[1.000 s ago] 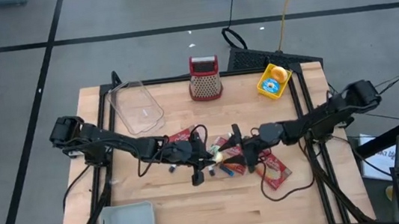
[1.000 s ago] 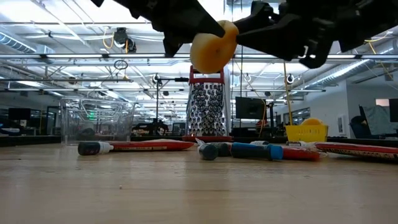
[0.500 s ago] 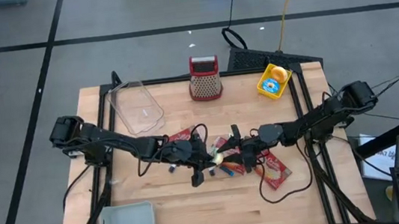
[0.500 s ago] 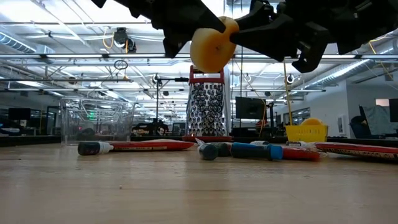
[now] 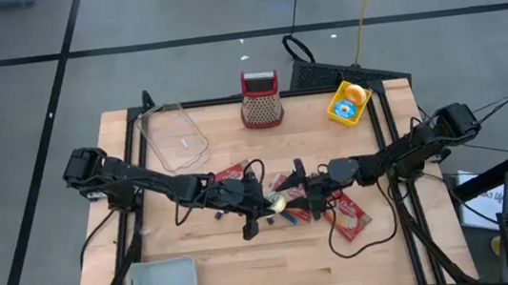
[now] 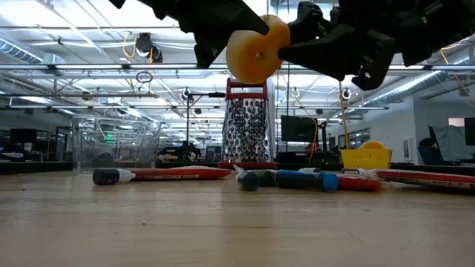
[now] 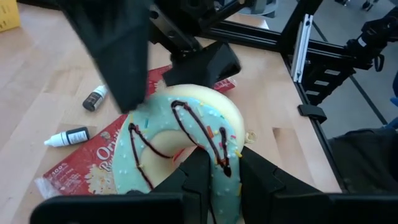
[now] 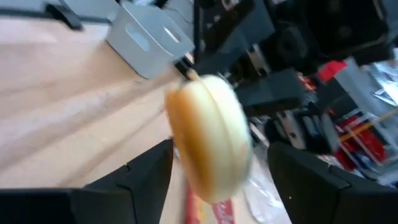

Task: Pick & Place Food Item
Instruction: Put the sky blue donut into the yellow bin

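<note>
We look down on a wooden table (image 5: 220, 261) where two dark arms meet near its middle. The left pincer (image 5: 266, 202) is clamped on a frosted donut (image 7: 186, 134), pale green icing with dark drizzle and sprinkles on top, tan underneath, held up in the air above the table. The right pincer (image 5: 300, 195) faces it from the other side, its fingers (image 8: 134, 177) spread apart to either side of the donut without closing on it. Toward the far edge stand a clear plastic container (image 5: 172, 137), a red-topped box grater (image 5: 261, 99) and a yellow box (image 5: 347, 102). A grey bin (image 5: 163, 283) lies at the near left corner. A red popcorn packet (image 5: 348, 216) and small dropper bottles (image 7: 69, 136) lie scattered under the arms.
</note>
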Tool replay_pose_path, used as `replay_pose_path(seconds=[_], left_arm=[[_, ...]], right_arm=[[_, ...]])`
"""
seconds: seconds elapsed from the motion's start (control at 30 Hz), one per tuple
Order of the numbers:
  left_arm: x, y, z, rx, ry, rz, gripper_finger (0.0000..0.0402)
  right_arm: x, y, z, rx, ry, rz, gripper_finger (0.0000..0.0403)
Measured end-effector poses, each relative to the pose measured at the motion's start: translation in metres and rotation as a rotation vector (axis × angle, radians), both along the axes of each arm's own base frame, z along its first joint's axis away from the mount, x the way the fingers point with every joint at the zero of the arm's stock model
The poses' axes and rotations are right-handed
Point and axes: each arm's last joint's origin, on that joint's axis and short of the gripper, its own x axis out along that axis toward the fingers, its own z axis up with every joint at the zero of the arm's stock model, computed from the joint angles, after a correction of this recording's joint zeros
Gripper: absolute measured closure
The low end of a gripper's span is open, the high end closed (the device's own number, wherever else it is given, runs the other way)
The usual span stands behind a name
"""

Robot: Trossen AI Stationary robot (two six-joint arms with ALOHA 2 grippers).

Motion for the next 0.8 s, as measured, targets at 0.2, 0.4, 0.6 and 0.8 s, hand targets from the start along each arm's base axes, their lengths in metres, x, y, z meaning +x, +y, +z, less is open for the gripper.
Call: replay_pose_path(seconds=[0.2, 0.4, 0.6, 0.8], left_arm=[[0.0001, 0.0007, -0.0001, 0.000, 0.001, 0.003, 0.0341], [0.0002, 0.0006, 0.0001, 0.000, 0.000, 0.003, 0.0341], [0.0003, 0.0010, 0.0002, -0.014, 0.002, 0.021, 0.0338], [0.0005, 0.0015, 0.0004, -0.066, 0.008, 0.066, 0.0278]], right_arm=[[-0.0001, 0.0009, 0.0008, 0.021, -0.004, 0.024, 0.0202], [-0.0001, 0.0010, 0.0017, 0.024, -0.013, 0.027, 0.0264], [-0.0001, 0.0009, 0.0014, 0.062, -0.001, 0.022, 0.0323], [-0.0003, 0.0008, -0.0003, 0.060, 0.016, 0.020, 0.0371]])
